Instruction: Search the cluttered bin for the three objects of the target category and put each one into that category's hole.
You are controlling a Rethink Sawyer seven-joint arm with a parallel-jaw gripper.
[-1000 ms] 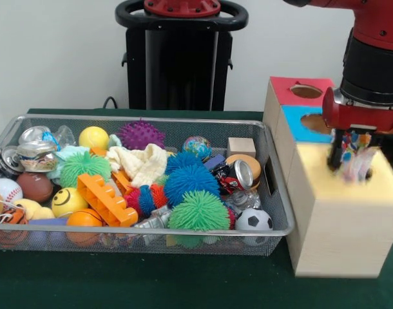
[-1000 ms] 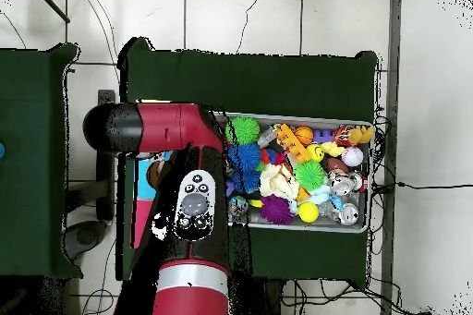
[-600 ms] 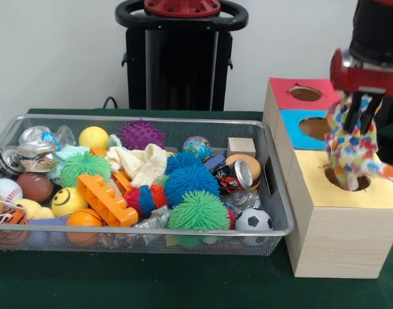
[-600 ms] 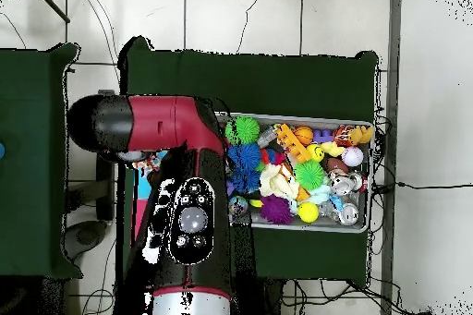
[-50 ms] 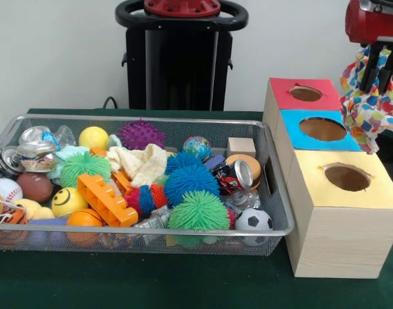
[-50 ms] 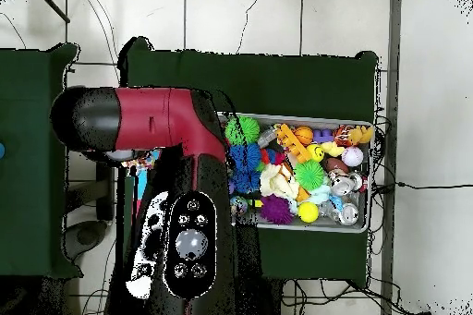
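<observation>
At the top right of the front view the gripper [image 5: 381,64] hangs high above the boxes, its dark fingers [image 5: 372,67] closed on a multicoloured patterned cloth [image 5: 366,106] that dangles in the air over the right edge of the blue box [image 5: 319,129]. The cloth touches neither that box nor the yellow box [image 5: 341,212] nearer the camera; the red box [image 5: 299,93] stands farthest. Each box top has a round hole, and the yellow box's hole [image 5: 346,177] is clear. Left of the boxes, on the green counter [image 5: 151,283], the wire mesh bin [image 5: 274,193] holds spiky balls, a cream cloth [image 5: 142,164], an orange brick [image 5: 106,198] and a small soccer ball [image 5: 253,220].
</observation>
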